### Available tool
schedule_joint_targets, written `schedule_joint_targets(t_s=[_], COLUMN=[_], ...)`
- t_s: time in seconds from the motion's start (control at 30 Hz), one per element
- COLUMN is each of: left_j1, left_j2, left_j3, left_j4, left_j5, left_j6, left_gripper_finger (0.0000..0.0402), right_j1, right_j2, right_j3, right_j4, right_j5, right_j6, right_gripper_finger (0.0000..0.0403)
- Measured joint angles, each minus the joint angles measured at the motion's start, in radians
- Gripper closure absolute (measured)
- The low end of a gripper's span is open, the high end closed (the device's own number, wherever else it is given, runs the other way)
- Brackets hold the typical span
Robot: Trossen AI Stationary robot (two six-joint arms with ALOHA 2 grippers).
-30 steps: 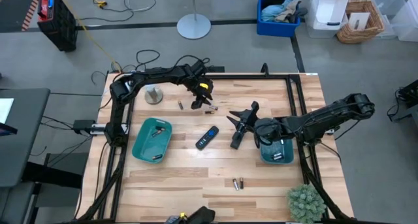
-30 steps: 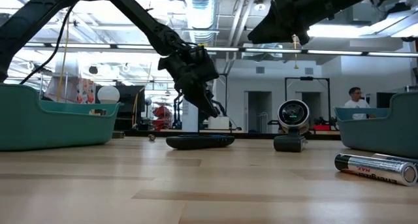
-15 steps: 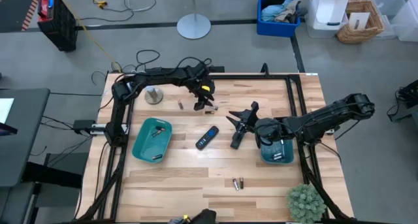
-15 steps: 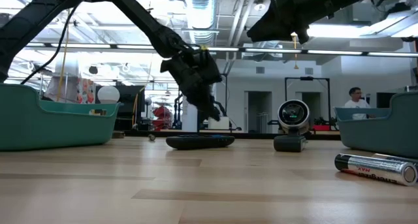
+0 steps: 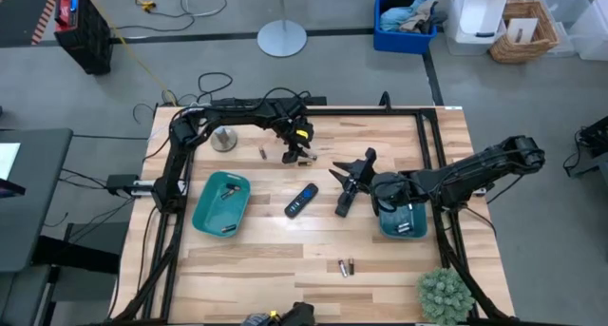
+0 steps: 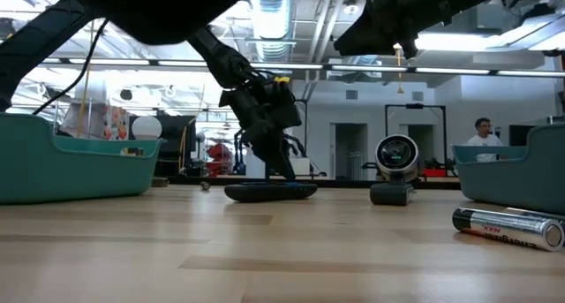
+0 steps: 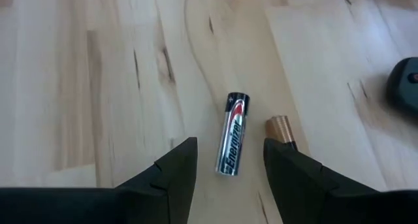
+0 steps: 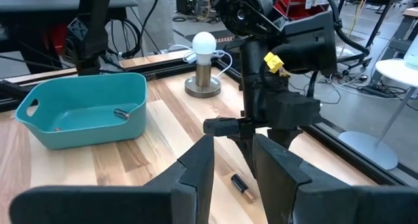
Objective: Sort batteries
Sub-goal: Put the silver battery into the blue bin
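Two batteries lie side by side on the table at the far middle: a silvery one (image 7: 233, 134) and a copper-tipped one (image 7: 281, 129), half hidden behind one finger. My left gripper (image 7: 228, 149) (image 5: 297, 157) slants down over them, open, with its fingers on either side of the silvery cell and touching nothing. Another battery (image 5: 262, 153) lies to the left of it, two more (image 5: 347, 266) sit near the front edge, and three lie in the left teal tray (image 5: 221, 203). My right gripper (image 5: 353, 164) hangs open and empty above the table's middle, left of the right teal tray (image 5: 401, 221).
A black remote (image 5: 301, 201) lies mid-table. A bulb on a round base (image 5: 223, 138) stands at the far left. A small plant (image 5: 445, 293) sits at the front right corner. A person (image 6: 481, 135) stands far back in the room.
My left gripper has sunk toward the table and come a little toward the right edge, down over the two batteries at the far middle. The batteries have not moved.
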Motion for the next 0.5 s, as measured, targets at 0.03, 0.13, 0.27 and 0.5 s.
schedule_joint_targets(t_s=[0.03,0.13,0.27,0.5], left_j1=[0.000,0.000,0.000,0.000], left_j2=[0.000,0.000,0.000,0.000], left_j3=[0.000,0.000,0.000,0.000], left_j4=[0.000,-0.003,-0.028,-0.041], left_j5=[0.000,-0.006,-0.033,-0.048], left_j6=[0.001,0.005,0.017,0.021], left_gripper_finger=[0.0230,0.0230,0.0229,0.0229], right_j1=[0.000,0.003,0.001,0.001], right_j2=[0.000,0.000,0.000,0.000], right_j3=[0.000,0.000,0.000,0.000], right_j4=[0.000,-0.002,-0.002,-0.003], right_j5=[0.000,0.000,0.000,0.000], right_j6=[0.000,0.000,0.000,0.001], right_gripper_finger=[0.0280,0.0280,0.0280,0.0280])
